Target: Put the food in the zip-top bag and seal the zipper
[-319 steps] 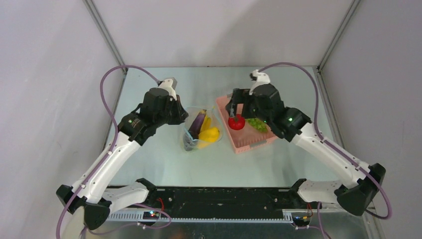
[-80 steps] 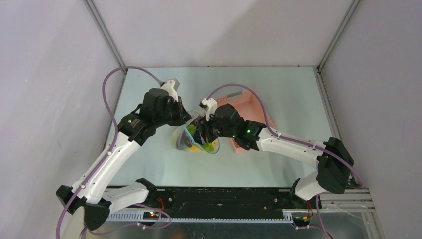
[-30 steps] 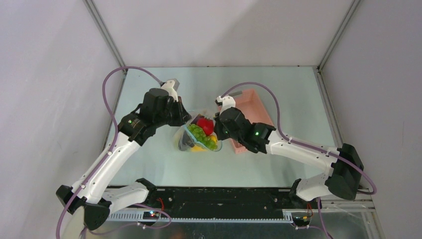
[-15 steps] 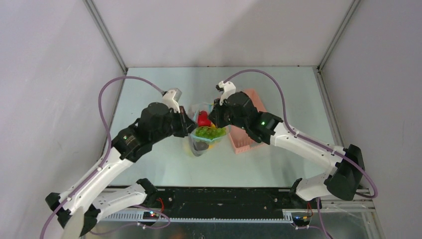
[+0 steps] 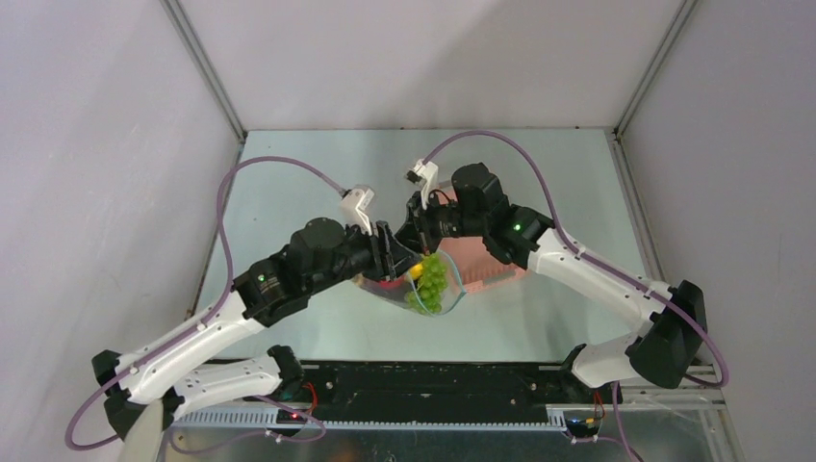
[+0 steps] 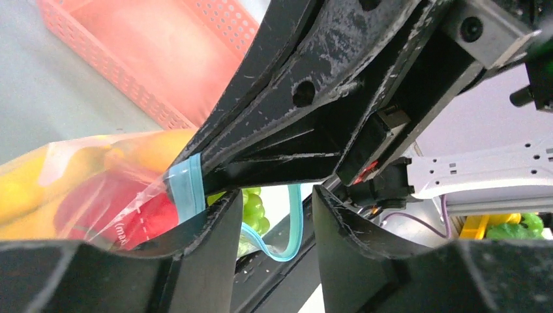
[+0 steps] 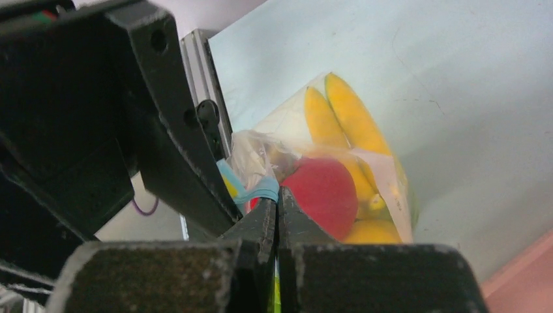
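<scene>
Clear floppy plastic bag (image 5: 445, 300) of toy produce (image 7: 319, 195).
Right hand (image 7: 277, 199) pinches its light blue zipper strip (image 7: 253, 193); left hand (image 6: 270, 195) stands open.

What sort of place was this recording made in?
Probably a robot test cell: a pale green tabletop boxed in by plain grey walls and aluminium posts, two white-and-black robot arms bolted at its near edge, toy food in a clear plastic zip-top bag.

One camera looked down from high behind over the whole table (image 5: 289, 202); both wrist cameras sat close, facing each other across the zip-top bag (image 5: 414, 300).
</scene>
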`<action>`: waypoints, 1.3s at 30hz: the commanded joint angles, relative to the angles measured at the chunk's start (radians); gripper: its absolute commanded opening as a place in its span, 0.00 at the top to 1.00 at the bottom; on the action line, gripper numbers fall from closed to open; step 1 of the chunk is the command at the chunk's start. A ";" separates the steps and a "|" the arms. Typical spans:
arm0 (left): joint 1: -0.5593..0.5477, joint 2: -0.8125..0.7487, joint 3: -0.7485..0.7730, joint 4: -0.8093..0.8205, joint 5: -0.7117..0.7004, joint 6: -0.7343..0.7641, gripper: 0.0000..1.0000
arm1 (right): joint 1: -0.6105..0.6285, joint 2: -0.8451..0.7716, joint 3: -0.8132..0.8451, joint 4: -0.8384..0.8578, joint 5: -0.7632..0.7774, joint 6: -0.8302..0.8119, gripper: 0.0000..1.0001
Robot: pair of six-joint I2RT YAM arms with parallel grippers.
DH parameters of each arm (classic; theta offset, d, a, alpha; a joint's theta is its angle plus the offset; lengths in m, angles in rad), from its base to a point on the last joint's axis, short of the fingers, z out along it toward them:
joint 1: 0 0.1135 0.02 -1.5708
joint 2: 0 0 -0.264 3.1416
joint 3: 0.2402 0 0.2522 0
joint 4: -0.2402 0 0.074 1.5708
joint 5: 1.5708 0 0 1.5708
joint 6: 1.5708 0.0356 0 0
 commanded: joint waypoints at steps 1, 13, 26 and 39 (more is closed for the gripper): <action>0.001 -0.063 -0.005 0.084 -0.081 0.061 0.42 | -0.002 -0.056 0.053 -0.067 -0.147 -0.133 1.00; 0.003 -0.311 -0.058 0.061 -0.206 0.311 0.00 | -0.035 -0.064 0.051 -0.083 -0.290 -0.210 1.00; 0.417 -0.316 -0.259 0.371 0.403 0.563 0.00 | -0.175 -0.009 0.098 -0.063 -0.469 -0.140 1.00; 0.673 -0.017 -0.108 0.395 1.133 0.995 0.05 | -0.203 0.161 0.268 -0.178 -0.499 -0.171 1.00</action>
